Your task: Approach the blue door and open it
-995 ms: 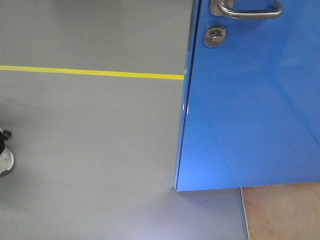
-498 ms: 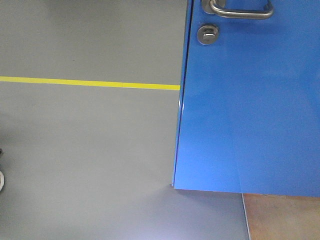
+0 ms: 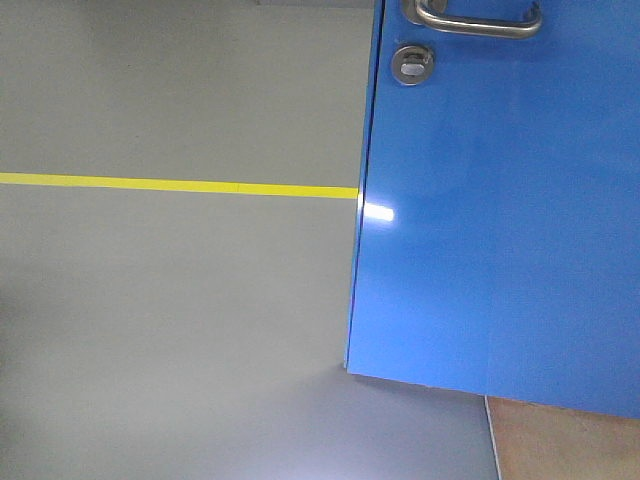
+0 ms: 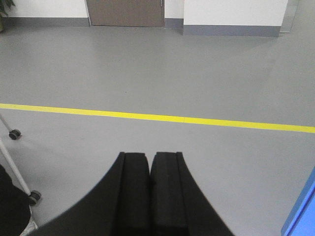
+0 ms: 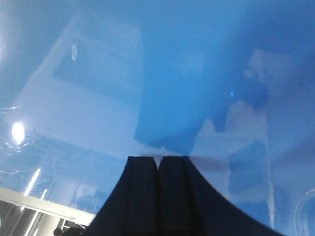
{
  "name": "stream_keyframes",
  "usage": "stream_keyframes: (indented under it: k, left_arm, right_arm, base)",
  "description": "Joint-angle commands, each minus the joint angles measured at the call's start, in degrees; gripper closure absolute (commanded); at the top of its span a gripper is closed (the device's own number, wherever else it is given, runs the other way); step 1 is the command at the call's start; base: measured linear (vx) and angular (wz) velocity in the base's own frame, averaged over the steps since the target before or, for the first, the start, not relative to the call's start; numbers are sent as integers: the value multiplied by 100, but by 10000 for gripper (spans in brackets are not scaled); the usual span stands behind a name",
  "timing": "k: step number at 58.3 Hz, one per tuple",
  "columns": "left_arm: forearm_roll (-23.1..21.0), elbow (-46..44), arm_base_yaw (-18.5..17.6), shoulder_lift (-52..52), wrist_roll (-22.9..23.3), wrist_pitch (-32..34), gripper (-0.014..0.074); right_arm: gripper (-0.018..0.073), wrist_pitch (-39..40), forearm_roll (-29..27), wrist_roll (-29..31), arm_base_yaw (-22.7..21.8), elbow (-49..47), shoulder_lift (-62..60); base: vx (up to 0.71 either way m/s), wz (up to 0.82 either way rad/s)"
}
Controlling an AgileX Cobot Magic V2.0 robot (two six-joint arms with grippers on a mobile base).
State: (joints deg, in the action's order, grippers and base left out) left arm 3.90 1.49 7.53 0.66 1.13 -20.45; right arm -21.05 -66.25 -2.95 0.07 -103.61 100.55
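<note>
Pushing looks like the step in hand: right claw (image 5: 158, 162) closed and empty, tips right up against the glossy face of the blue door (image 3: 500, 220), contact likely but cannot confirm from the wrist view. Left claw (image 4: 149, 162) also closed, holding nothing, aimed out at open grey floor (image 3: 170, 300) with the yellow floor line (image 3: 180, 185) ahead.

Door fills the right side of the front view, free edge near centre frame, bottom corner swung off the floor seam so it reads as partly ajar. Lever handle (image 3: 475, 18) and thumb-turn lock (image 3: 411, 63) sit at the top edge of frame, neither touched by a claw.

Risks, my judgement:
- Slick panel plus narrow closed tips: claw could slide sideways across the face instead of driving the door, especially if the base angles in.
- Pushing low and far from the handle side gives poor leverage; door may stall or swing back on the arm.
- Base rolling forward too fast could jam the right wrist into the panel, overloading the arm.
- Left arm hangs just beside the door edge, blue sliver at its lower right in the left wrist view; drifting rightward could catch it on the edge.
- Wheeled stand leg (image 4: 15, 133) at left is near; wide turn could clip it.
</note>
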Motion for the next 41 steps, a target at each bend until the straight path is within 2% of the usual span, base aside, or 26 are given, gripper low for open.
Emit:
stream_keyframes:
  k: [1,41]
  left_arm:
    - [-15,-152,-5,79,39,442,524]
    - [-15,-152,-5,79,39,442,524]
  right_arm:
    - [551,391,-103,67,-23,-186,-245]
    - [551,390,-98,67,-23,-185,-245]
  base:
    - [17,-5]
    - [9,-8]
